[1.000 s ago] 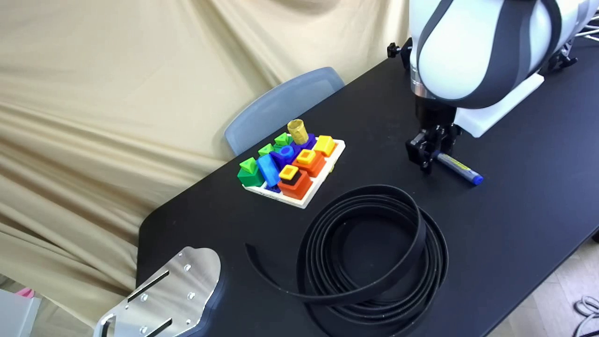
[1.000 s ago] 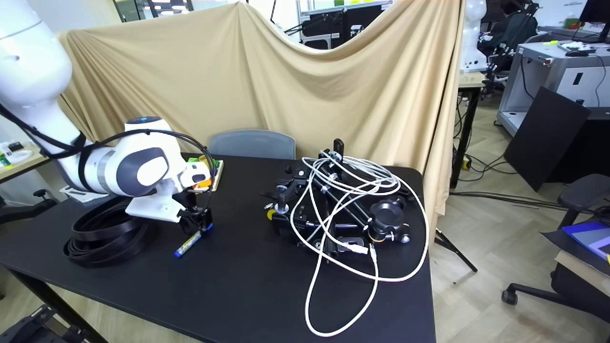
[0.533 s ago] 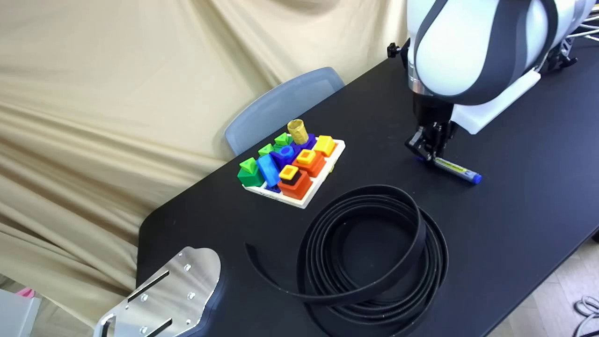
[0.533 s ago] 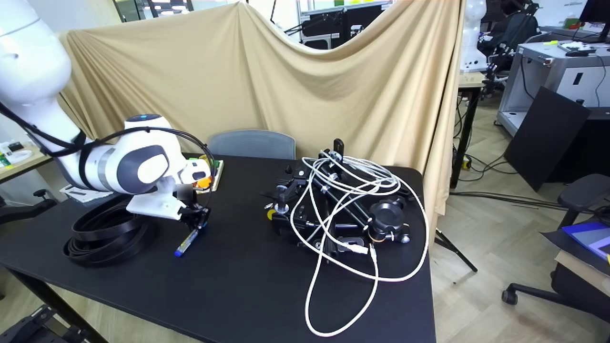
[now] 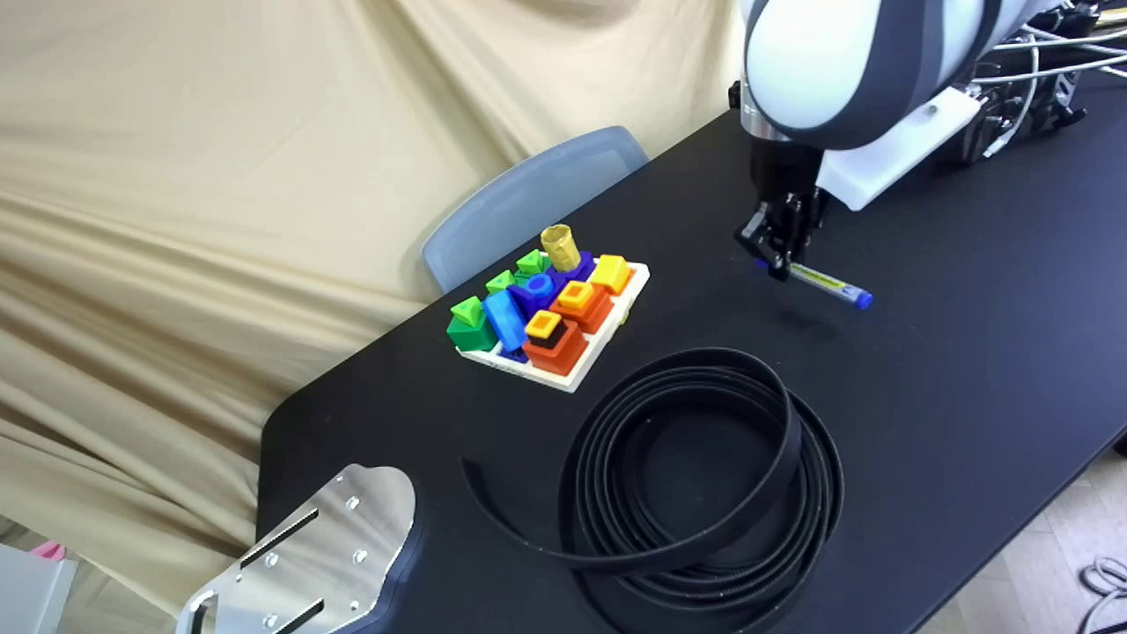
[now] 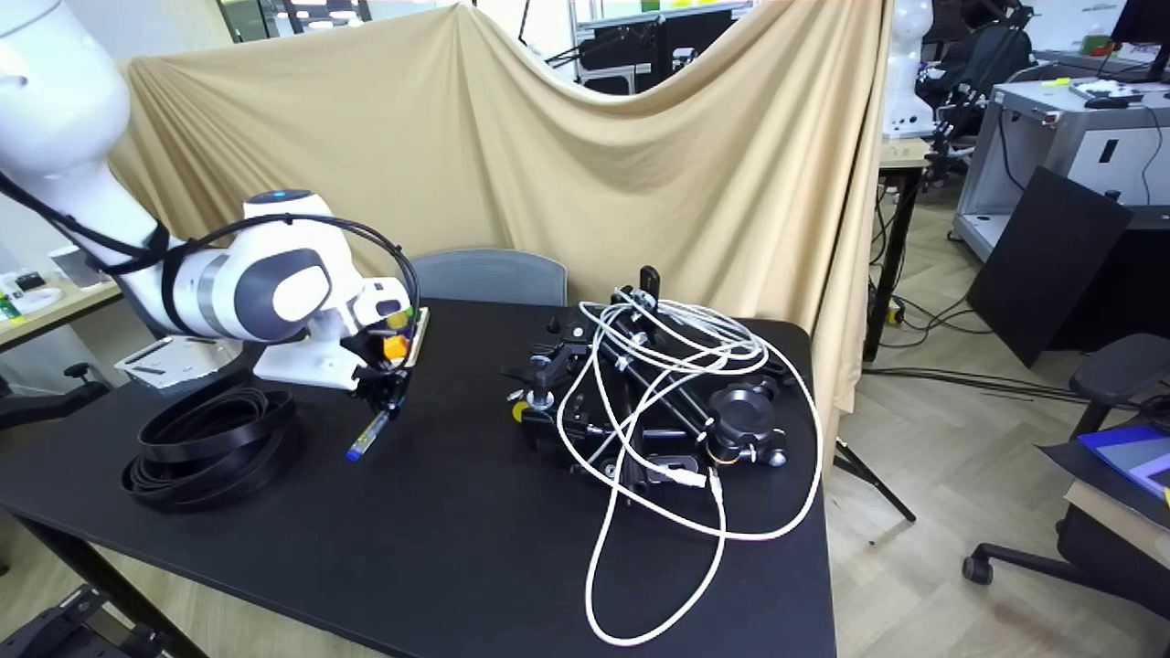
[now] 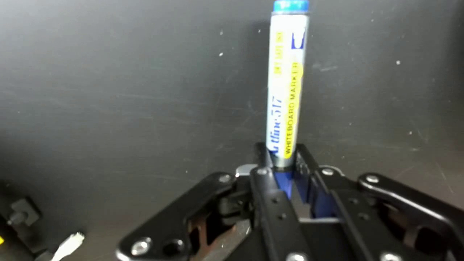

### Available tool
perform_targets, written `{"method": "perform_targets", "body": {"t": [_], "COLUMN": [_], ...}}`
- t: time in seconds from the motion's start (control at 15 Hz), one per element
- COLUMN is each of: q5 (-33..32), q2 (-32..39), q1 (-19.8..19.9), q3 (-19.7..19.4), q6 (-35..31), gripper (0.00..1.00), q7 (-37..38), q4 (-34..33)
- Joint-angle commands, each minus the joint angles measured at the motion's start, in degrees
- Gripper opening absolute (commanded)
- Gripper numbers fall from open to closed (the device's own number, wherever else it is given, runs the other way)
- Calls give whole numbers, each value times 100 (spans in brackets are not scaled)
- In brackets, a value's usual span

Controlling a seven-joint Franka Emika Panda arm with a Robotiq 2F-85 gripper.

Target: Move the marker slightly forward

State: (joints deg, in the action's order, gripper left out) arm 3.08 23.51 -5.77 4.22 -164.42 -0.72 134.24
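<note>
Swinging barrel: the pincer (image 7: pixel 282 156) grips the Artline 517 whiteboard marker (image 7: pixel 286 83) close to one end, so most of the barrel (image 7: pixel 284 108) juts out unsupported; a jolt, or a brush against the tabletop (image 5: pixel 968 396), could pivot it askew.
Early drop: if the pincer lets go at this height, the marker would probably fall, and being round it could roll off its spot, perhaps towards the black strap coil (image 5: pixel 592 475).
Loosened cap: the blue cap (image 7: pixel 284 179) lies within the grasp, so a snag on the barrel might tug the two apart.
Overshoot: only a slight shift is asked for; too long a travel would spoil it.
Marker and pincer: the barrel and blue end plug (image 7: pixel 291 5) point out away from the fingers (image 7: pixel 261 154), while the cap reaches back between them; in an exterior view, a bit of blue shows just past their far side.
Pincer state: clamped on the marker near where barrel meets cap, one finger on each side.
Marker height: it appears to be held clear of the tabletop, with a dark shadow (image 5: pixel 806 328) lying apart below it in an exterior view; whether it is level, I cannot tell.
</note>
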Motion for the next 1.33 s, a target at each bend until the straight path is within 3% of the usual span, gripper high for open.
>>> {"method": "perform_targets", "body": {"t": [0.0, 0.47, 1.27], "q5": [38, -5, -285], "q2": [113, 623, 1226], "q1": [251, 309, 90], "q3": [174, 128, 1], "q6": [572, 1320, 1123], "gripper": [5, 5, 5], "q7": [-221, -420, -353], "q4": [-620, -1553, -1960]}}
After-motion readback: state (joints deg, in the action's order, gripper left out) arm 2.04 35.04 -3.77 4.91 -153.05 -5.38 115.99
